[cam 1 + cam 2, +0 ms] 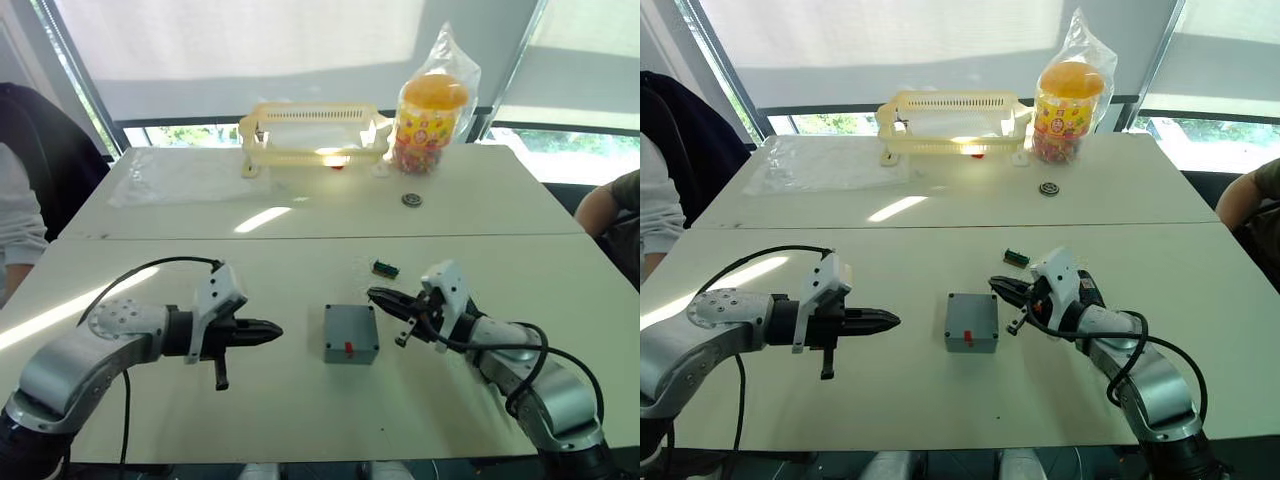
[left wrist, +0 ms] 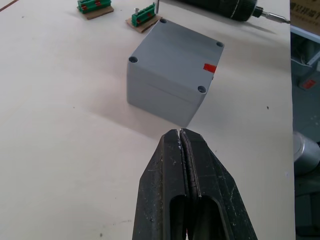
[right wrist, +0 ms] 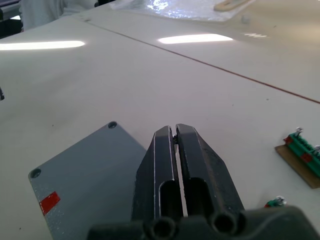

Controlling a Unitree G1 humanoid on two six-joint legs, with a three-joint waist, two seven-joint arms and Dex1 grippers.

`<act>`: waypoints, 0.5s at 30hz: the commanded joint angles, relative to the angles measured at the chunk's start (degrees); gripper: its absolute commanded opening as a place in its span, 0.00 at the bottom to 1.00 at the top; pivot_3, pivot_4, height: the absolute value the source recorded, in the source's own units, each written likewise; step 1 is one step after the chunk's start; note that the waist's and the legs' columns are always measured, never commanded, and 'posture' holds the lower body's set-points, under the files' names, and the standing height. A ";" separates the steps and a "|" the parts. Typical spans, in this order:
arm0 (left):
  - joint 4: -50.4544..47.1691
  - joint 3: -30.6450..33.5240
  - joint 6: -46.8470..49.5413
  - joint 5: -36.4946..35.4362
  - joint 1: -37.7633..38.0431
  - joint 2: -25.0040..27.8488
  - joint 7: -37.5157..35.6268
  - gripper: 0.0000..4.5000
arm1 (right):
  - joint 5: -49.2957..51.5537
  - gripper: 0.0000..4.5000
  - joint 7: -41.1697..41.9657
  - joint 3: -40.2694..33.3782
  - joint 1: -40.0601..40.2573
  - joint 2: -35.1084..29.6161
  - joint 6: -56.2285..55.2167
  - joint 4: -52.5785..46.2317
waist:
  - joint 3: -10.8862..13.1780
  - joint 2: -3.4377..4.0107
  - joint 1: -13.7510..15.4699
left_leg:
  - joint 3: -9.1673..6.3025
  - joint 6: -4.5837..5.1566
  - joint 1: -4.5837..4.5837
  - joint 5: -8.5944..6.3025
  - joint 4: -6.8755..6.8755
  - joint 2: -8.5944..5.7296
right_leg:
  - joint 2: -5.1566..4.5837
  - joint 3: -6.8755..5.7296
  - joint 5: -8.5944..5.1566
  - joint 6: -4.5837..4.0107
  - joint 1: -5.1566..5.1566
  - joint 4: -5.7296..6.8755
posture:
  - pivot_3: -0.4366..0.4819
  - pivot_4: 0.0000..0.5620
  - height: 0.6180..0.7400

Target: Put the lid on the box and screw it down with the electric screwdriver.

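- The box (image 1: 351, 333) sits near the front middle of the white table (image 1: 300, 400), the lid (image 2: 176, 56) on top of it flush with its walls, a small red mark at the edge facing the robot
- The left gripper (image 1: 272, 329) hovers just left of the box, apart from it, fingers pressed together and empty, pointing right along the table
- The right gripper (image 1: 378, 296) hovers just beside the box's far right corner, fingers pressed together with nothing between them, pointing left
- The electric screwdriver (image 2: 225, 7) lies flat on the table beyond the box in the left wrist view, its thin metal bit sticking out sideways
- Small green connector blocks (image 2: 146, 14) lie just behind the box
- Farther back stand a cream plastic rack (image 1: 315, 135) and a bagged candy jar (image 1: 432, 112), with a small round metal part (image 1: 411, 199) in front of the jar
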 commanded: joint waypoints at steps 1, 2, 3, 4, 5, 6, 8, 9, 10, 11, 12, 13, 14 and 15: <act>-1.00 1.33 -1.00 -0.11 0.38 0.30 0.39 0.00 | -0.41 0.01 0.40 -0.11 0.59 -0.34 -1.82 -1.01 | 0.00 0.00 -0.10 | 0.02 0.00 0.00 0.00 0.00 0.00 | -0.01 0.01 0.00 0.00 0.00 0.00 | 0.48 0.27 1.00; -1.18 1.26 -0.96 -0.12 0.51 0.18 0.62 0.00 | -0.60 0.01 0.51 -0.04 0.79 -0.50 -2.05 -0.93 | 0.00 0.00 -0.15 | 0.02 0.00 0.01 0.00 0.00 0.00 | 0.00 0.01 0.00 0.00 0.00 0.00 | 0.48 0.27 1.00; -1.32 1.18 -0.91 -0.16 0.57 0.06 0.81 0.00 | -0.73 0.01 0.57 -0.04 0.89 -0.57 -2.21 -0.85 | 0.00 0.00 -0.20 | 0.01 0.00 0.01 0.00 0.00 0.00 | 0.01 0.01 0.00 0.00 -0.01 0.00 | 0.48 0.27 1.00; -1.46 1.08 -0.84 -0.24 0.61 -0.08 1.05 0.00 | -0.82 0.01 0.59 -0.10 0.98 -0.62 -2.29 -0.82 | 0.00 0.00 -0.21 | 0.01 0.00 0.01 0.00 -0.01 0.01 | 0.01 0.01 0.00 0.00 -0.02 0.01 | 0.48 0.27 1.00; -1.61 0.94 -0.77 -0.28 0.61 -0.21 1.29 0.00 | -0.88 0.01 0.61 -0.21 1.06 -0.66 -2.33 -0.81 | 0.00 0.00 -0.20 | 0.00 0.00 0.01 0.00 -0.03 0.02 | 0.03 0.01 0.00 0.00 -0.04 0.02 | 0.48 0.27 1.00; -1.70 0.79 -0.72 -0.31 0.55 -0.34 1.49 0.00 | -0.93 0.01 0.62 -0.33 1.10 -0.68 -2.35 -0.79 | 0.01 0.01 -0.19 | -0.01 0.00 0.01 0.00 -0.04 0.02 | 0.03 0.01 0.00 0.00 -0.06 0.03 | 0.48 0.27 1.00; -1.78 0.55 -0.71 -0.32 0.49 -0.58 1.70 0.00 | -0.91 0.01 0.70 -0.61 1.19 -0.74 -2.20 -0.88 | 0.01 0.01 -0.18 | -0.01 0.00 0.01 0.00 -0.04 0.02 | 0.04 0.00 0.00 0.00 -0.06 0.04 | 0.48 0.27 1.00; -1.66 0.43 -0.89 -0.19 0.55 -0.64 1.65 0.00 | -0.95 0.01 0.69 -0.63 1.20 -0.76 -2.13 -0.92 | 0.01 0.01 -0.16 | -0.01 0.00 0.01 0.00 -0.04 0.02 | 0.04 0.00 0.00 0.00 -0.05 0.04 | 0.48 0.27 1.00; -1.57 0.36 -1.05 -0.08 0.60 -0.66 1.59 0.00 | -0.98 0.01 0.74 -0.59 1.27 -0.81 -2.05 -1.00 | 0.01 0.01 -0.16 | -0.01 0.00 0.01 0.00 -0.03 0.02 | 0.03 0.00 0.00 0.00 -0.05 0.04 | 0.48 0.27 1.00; -1.50 0.31 -1.15 0.00 0.64 -0.67 1.55 0.00 | -1.01 0.01 0.76 -0.55 1.31 -0.85 -2.01 -1.04 | 0.01 0.01 -0.15 | 0.00 0.00 0.01 0.00 -0.03 0.02 | 0.03 0.00 0.00 0.00 -0.05 0.03 | 0.48 0.27 1.00; -1.37 0.24 -1.33 0.13 0.68 -0.73 1.53 0.00 | -1.14 0.01 0.72 -0.32 1.43 -0.78 -2.08 -1.10 | 0.01 0.01 -0.15 | 0.00 0.00 0.01 0.00 -0.03 0.02 | 0.03 0.00 0.00 0.00 -0.05 0.03 | 0.48 0.27 1.00; -1.31 0.20 -1.42 0.21 0.70 -0.77 1.53 0.00 | -1.24 0.01 0.69 -0.16 1.52 -0.72 -2.14 -1.13 | 0.01 0.01 -0.15 | 0.00 0.00 0.01 0.00 -0.03 0.01 | 0.03 0.00 0.00 0.00 -0.05 0.03 | 0.48 0.27 1.00; -1.25 0.17 -1.48 0.26 0.69 -0.81 1.52 0.00 | -1.30 0.01 0.67 -0.07 1.55 -0.67 -2.18 -1.14 | 0.01 0.01 -0.15 | 0.00 0.00 0.01 0.00 -0.03 0.02 | 0.03 0.00 0.00 0.00 -0.05 0.03 | 0.48 0.27 1.00; -1.19 0.05 -1.49 0.33 0.55 -0.91 1.58 0.00 | -1.85 0.01 0.86 0.62 1.46 -0.69 -2.63 -0.85 | 0.01 0.01 -0.15 | -0.01 0.00 0.01 0.00 -0.03 0.02 | 0.03 0.00 0.00 0.00 -0.05 0.03 | 0.48 0.27 1.00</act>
